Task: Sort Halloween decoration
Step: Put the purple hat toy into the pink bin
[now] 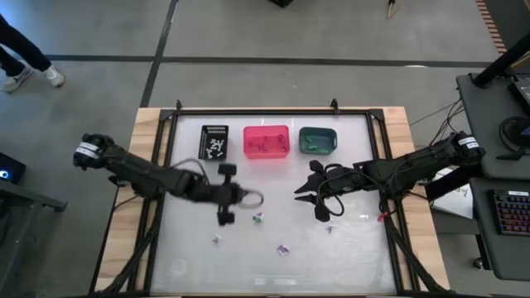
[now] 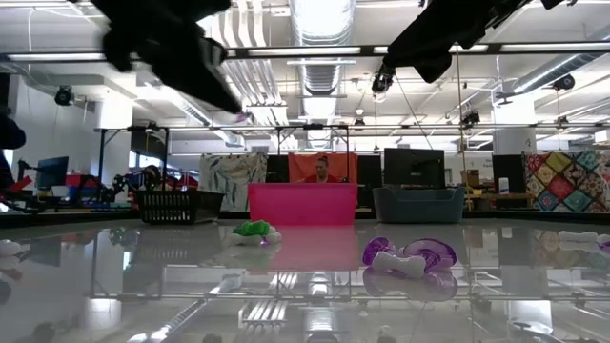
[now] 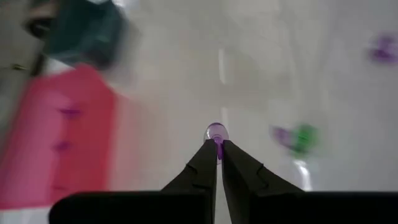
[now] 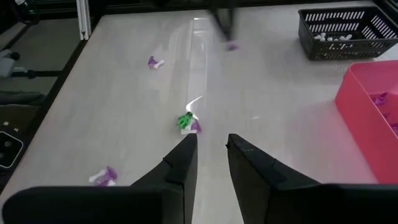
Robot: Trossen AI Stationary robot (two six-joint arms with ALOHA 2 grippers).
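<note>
A tiny purple trinket sits pinched in the left pincer above the middle of the tabletop — below the pink bin — while the right pincer, centre-right, hovers narrowly parted and empty.

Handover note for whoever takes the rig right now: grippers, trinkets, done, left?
Left gripper: shut on a purple trinket, above the table's middle, blurred in the views.
Right gripper: open, empty, over the table right of centre.
Bins along the far edge: black bin holds white pieces, pink bin purple ones, teal bin green ones.
Left on the table: a green trinket, purple ones at.
Next, likely: the held purple one goes to the pink bin.
</note>
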